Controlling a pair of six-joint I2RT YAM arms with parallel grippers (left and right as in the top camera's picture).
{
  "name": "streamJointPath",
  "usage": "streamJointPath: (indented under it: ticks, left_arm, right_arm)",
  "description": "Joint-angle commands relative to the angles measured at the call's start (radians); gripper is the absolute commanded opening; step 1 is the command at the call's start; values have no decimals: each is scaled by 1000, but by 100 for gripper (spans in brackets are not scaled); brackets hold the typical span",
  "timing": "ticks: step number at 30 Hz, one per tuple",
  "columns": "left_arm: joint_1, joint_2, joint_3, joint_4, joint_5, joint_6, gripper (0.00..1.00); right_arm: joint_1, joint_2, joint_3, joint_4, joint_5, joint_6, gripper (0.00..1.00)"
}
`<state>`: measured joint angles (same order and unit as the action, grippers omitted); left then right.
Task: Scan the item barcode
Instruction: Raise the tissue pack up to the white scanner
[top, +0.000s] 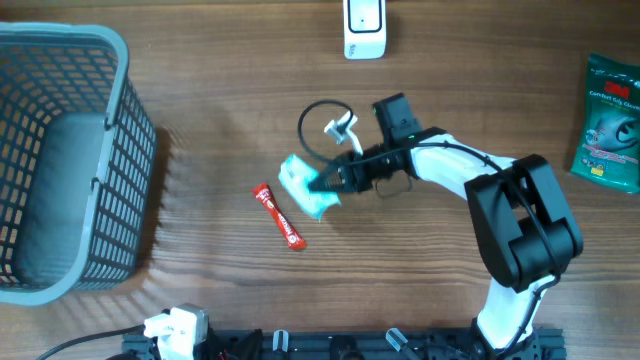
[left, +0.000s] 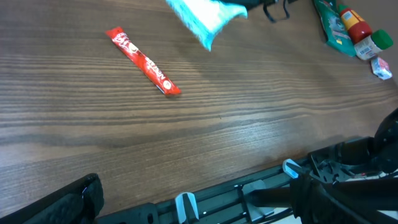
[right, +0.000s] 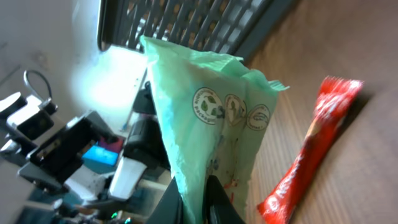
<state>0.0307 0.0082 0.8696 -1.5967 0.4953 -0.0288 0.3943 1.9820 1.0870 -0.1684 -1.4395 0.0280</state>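
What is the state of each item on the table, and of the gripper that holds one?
right gripper, shut on the teal packet.
teal packet, held up and tilted.
red stick packet, lying flat, untouched.
basket, upright, looks empty.
white scanner, untouched.
green pouch, lying flat, untouched.
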Motion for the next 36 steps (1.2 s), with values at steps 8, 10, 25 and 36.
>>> streamJointPath:
  ticks: [8,10,25,36]
  left_arm:
    - [-1,-3,0,2,1,-3,100]
    - [-1,-3,0,2,2,-3,100]
    - [-1,-3,0,2,1,-3,100]
    - [-1,-3,0,2,2,-3,100]
  right_arm:
    - [-82,-40,53,717,-34,643,5]
    - [-91,-39,68,797,6,667,5]
    - [-2,-177,266,-282,980,-157,5]
    - [-19,-229,266,-124,1654,-312,5]
